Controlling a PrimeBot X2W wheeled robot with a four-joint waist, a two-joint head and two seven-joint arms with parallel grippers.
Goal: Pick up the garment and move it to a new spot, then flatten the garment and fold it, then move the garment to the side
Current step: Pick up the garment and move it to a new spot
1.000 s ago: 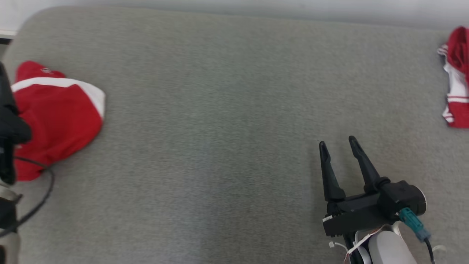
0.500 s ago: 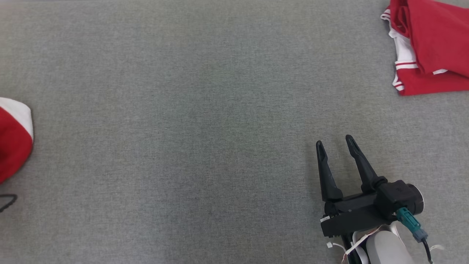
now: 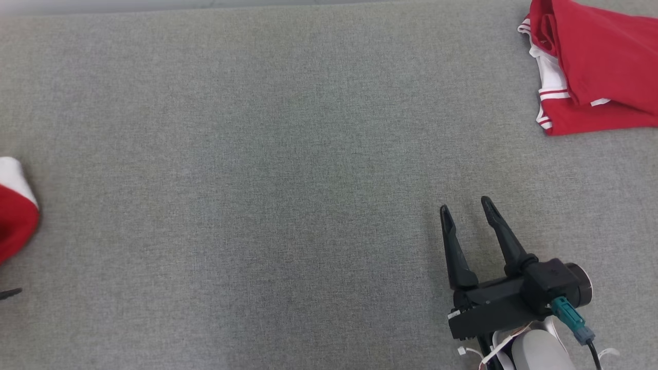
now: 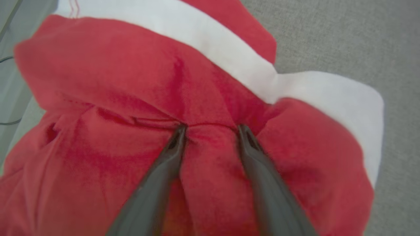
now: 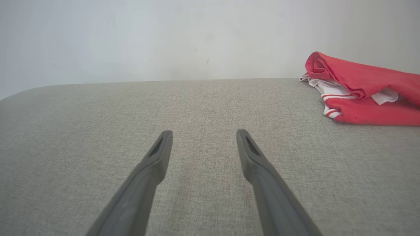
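Red garment (image 4: 131, 82) with a broad white band (image 4: 229, 59), bunched at the left edge of the grey cloth-covered desk (image 3: 282, 154). In the head view, cut off by the picture's left border, leaving one rounded red-and-white corner. In the left wrist view, cut off below and at the left, so full outline and kind of garment not to be made out.

Left gripper (image 4: 211, 128) on the garment: jaws spread, tips pressed into the red cloth on either side of a raised ridge of fabric at a seam, not clenched on it. Lower lengths of the fingers blurred. Thin dark cables (image 4: 6, 59) at that view's left margin, too fine to trace.

Right gripper (image 3: 465, 205) near the front edge toward the right, well apart from the garment, jaws released and empty over bare cloth; touching or hovering not to be told. Teal connector (image 3: 568, 316) at its wrist.

Second garment (image 3: 601, 61), red with white striped trim, folded at the far right corner, partly cut off at the right. Pale wall (image 5: 164, 39) behind the far edge.
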